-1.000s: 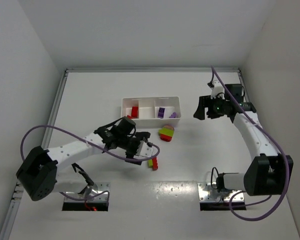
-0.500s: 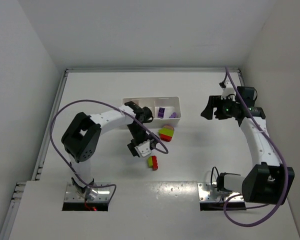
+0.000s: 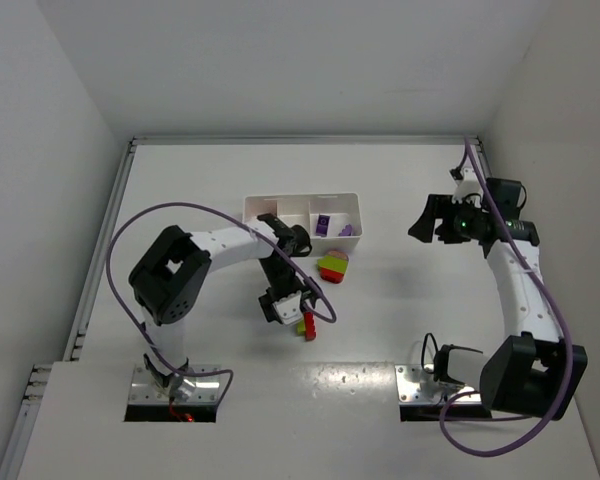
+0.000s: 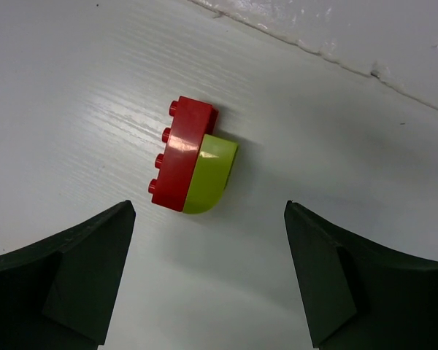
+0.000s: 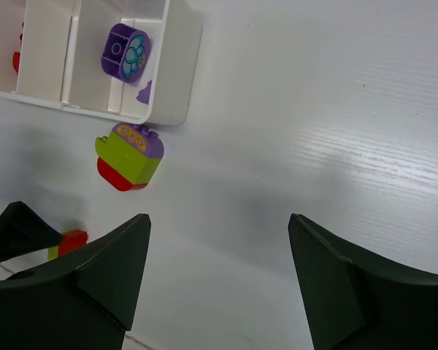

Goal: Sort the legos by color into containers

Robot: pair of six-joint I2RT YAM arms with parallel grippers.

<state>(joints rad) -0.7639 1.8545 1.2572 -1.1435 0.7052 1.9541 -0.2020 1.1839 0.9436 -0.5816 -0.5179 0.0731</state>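
A small red and yellow-green lego (image 4: 193, 166) lies on the table, just ahead of my left gripper (image 4: 208, 219), whose jaws stand open and empty above it. From above, that gripper (image 3: 283, 306) sits right beside the same lego (image 3: 306, 326). A striped purple, yellow-green and red clump (image 3: 332, 267) (image 5: 129, 157) lies in front of the white tray (image 3: 300, 203). Its right compartment holds purple legos (image 5: 125, 52), and something red (image 5: 17, 62) shows in the left one. My right gripper (image 3: 430, 219) (image 5: 219, 219) hovers open and empty, to the right of the tray.
The tray's right wall (image 5: 179, 65) stands close to the striped clump. A purple cable loops from the left arm (image 3: 220, 245) over the table near the small lego. White walls enclose the table on three sides.
My left arm has turned its gripper and lowered it a little beside the small lego, jaws slightly narrower. My right gripper has drifted right, away from the tray.
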